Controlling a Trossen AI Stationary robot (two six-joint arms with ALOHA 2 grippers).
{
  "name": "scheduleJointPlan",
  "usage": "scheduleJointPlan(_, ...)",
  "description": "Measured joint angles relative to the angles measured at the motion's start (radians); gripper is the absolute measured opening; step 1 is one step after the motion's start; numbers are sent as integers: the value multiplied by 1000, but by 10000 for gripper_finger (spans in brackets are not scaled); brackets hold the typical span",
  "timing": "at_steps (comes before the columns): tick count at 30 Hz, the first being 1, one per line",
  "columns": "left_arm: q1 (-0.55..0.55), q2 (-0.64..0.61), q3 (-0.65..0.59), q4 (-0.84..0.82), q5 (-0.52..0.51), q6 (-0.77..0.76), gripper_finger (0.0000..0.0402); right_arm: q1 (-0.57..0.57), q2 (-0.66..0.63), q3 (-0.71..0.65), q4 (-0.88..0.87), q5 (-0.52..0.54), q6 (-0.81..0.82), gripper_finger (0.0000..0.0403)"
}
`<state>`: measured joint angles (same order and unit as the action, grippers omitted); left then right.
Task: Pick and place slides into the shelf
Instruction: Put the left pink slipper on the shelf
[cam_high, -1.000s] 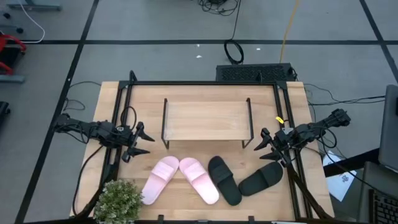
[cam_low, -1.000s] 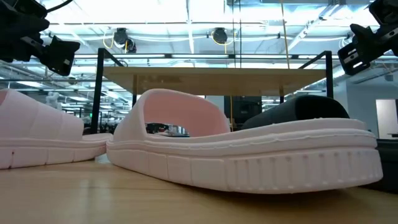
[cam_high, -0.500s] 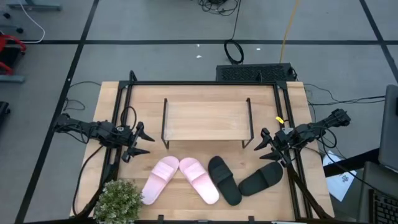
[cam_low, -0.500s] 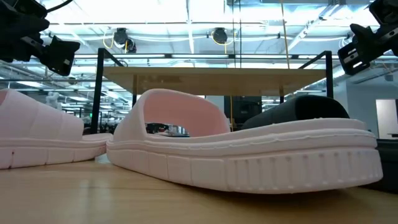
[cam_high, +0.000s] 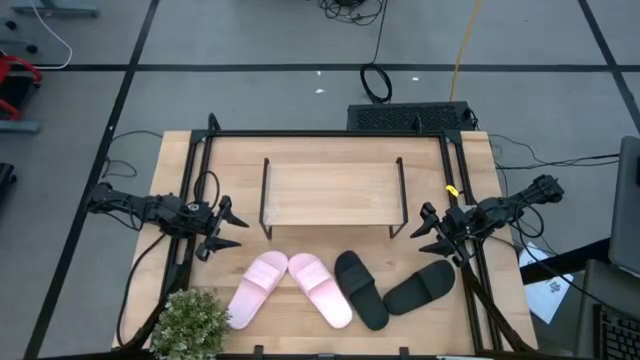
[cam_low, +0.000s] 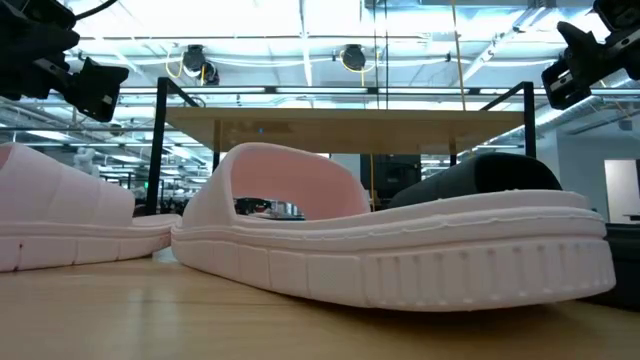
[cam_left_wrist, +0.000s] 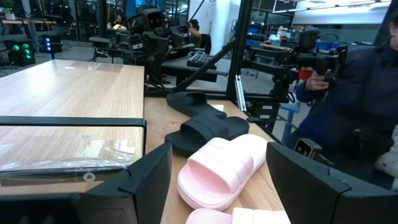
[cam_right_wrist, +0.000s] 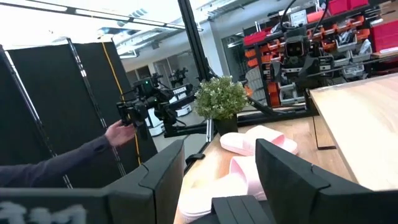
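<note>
Two light pink slides (cam_high: 255, 288) (cam_high: 322, 288) and two black slides (cam_high: 361, 289) (cam_high: 420, 287) lie sole down on the table's near part. The shelf (cam_high: 332, 195) stands beyond them on its black legs, its board bare. My left gripper (cam_high: 228, 228) hovers open left of the shelf, above the table. My right gripper (cam_high: 423, 233) hovers open right of the shelf, above and beyond the right black slide. The left wrist view shows a pink slide (cam_left_wrist: 221, 169) and the black slides (cam_left_wrist: 200, 130) between the open fingers. The low view shows a pink slide (cam_low: 390, 250) close up.
A small potted plant (cam_high: 188, 322) stands at the table's near left corner. The table's black frame rails (cam_high: 190, 190) (cam_high: 460, 180) run along both sides. A person (cam_left_wrist: 354, 112) with a camera stands off the table's near side; a sleeve and hand (cam_right_wrist: 93, 155) show in the right wrist view.
My right gripper has risen slightly and shifted a little; the slides and my left gripper have stayed where they were.
</note>
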<state>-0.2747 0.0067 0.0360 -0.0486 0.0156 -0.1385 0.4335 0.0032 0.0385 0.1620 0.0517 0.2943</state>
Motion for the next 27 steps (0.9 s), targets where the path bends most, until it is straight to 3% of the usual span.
scheduleJointPlan(12,0,0,0,16,-67,13,257,0,0,0,213,-1,-109,190)
scheduleJointPlan(27,0,0,0,327,-79,-26,257,0,126,0,508,8,-257,190)
